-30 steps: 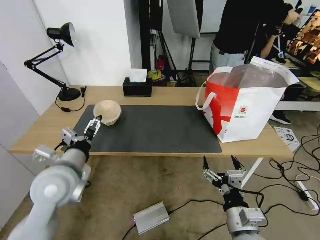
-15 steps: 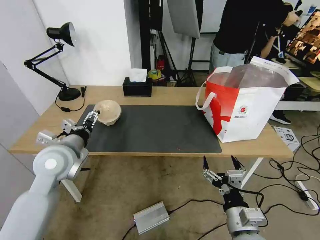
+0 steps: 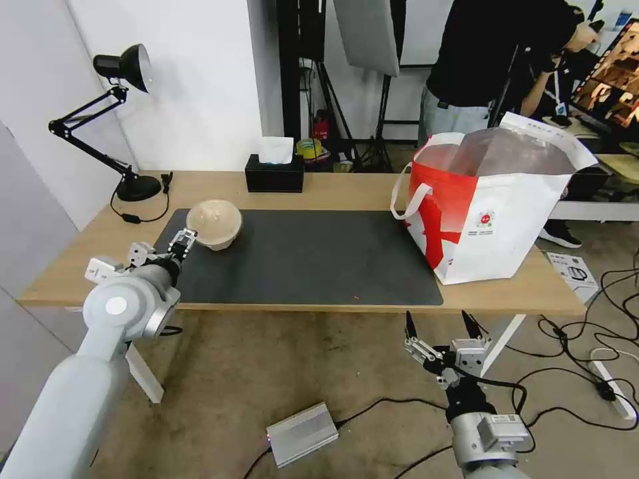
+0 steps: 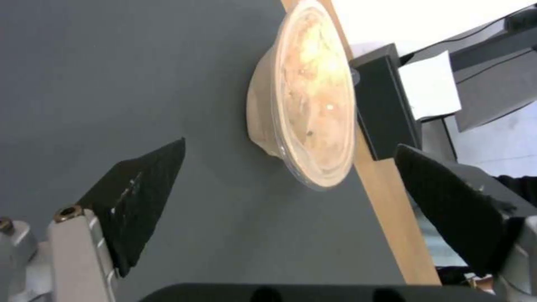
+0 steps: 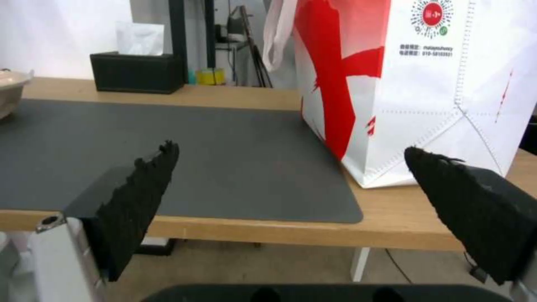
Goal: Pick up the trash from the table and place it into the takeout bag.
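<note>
- left gripper (image 3: 181,241) fingers (image 4: 140,197) spread wide, holding nothing; tips just short of the beige lidded bowl (image 3: 213,223), not touching it
- in the left wrist view the bowl (image 4: 305,100) sits ahead between the two open fingers, clear lid on, brownish leftovers inside
- bowl stands upright on the dark grey mat (image 3: 299,256), at the mat's far-left corner
- left arm reaches in over the bench's (image 3: 333,186) front-left edge
- right gripper (image 3: 444,329) fingers (image 5: 137,197) also wide apart, empty; held level in front of the bench's front edge, higher than the bench top, over the floor, well apart from everything
- takeout bag (image 3: 489,213) upright at the bench's right end, mouth open, foil lining showing, its base overlapping the mat's right edge
- black tissue box (image 3: 273,174) at the far edge, about mid-bench; desk lamp (image 3: 126,126) at the far-left corner
</note>
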Motion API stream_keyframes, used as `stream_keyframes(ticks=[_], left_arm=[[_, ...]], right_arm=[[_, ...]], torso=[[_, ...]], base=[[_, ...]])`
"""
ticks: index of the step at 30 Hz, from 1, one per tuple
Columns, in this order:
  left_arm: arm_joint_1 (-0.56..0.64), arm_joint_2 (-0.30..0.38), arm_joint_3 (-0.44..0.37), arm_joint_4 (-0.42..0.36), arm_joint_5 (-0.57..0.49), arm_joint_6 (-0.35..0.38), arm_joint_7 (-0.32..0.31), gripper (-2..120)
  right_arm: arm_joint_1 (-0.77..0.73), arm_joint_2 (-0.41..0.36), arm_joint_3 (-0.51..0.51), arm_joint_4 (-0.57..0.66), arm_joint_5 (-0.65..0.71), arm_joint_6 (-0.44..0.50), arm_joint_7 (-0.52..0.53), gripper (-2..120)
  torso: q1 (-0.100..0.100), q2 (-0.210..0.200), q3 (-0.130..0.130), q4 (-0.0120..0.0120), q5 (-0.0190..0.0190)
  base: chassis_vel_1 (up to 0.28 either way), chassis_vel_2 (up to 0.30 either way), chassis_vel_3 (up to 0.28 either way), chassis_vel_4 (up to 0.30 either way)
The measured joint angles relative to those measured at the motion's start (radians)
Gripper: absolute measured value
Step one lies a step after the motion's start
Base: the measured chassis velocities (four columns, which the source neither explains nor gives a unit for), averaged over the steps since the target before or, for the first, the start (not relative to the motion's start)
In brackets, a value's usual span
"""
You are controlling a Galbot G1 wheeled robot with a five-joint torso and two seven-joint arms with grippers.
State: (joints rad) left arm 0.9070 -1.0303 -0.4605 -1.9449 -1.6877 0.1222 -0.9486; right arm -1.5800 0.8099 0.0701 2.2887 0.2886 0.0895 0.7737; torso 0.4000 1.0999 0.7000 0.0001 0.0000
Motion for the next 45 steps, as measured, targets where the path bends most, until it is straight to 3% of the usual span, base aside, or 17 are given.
stream_keyframes(ticks=[20, 45], left_arm=[[-0.182, -0.048, 0.103, 0.176, 0.010, 0.008, 0.001, 100], [-0.246, -0.106, 0.147, 0.322, 0.060, 0.011, 0.007, 100]], right_arm=[[0.000, 0.000, 0.000, 0.000, 0.000, 0.000, 0.000, 100], [0.000, 0.000, 0.000, 0.000, 0.000, 0.000, 0.000, 100]], torso=[[0.000, 0.000, 0.000, -0.0001, 0.0002], [0.000, 0.000, 0.000, -0.0001, 0.0000]], base=[[0.000, 0.000, 0.000, 0.000], [0.000, 0.000, 0.000, 0.000]])
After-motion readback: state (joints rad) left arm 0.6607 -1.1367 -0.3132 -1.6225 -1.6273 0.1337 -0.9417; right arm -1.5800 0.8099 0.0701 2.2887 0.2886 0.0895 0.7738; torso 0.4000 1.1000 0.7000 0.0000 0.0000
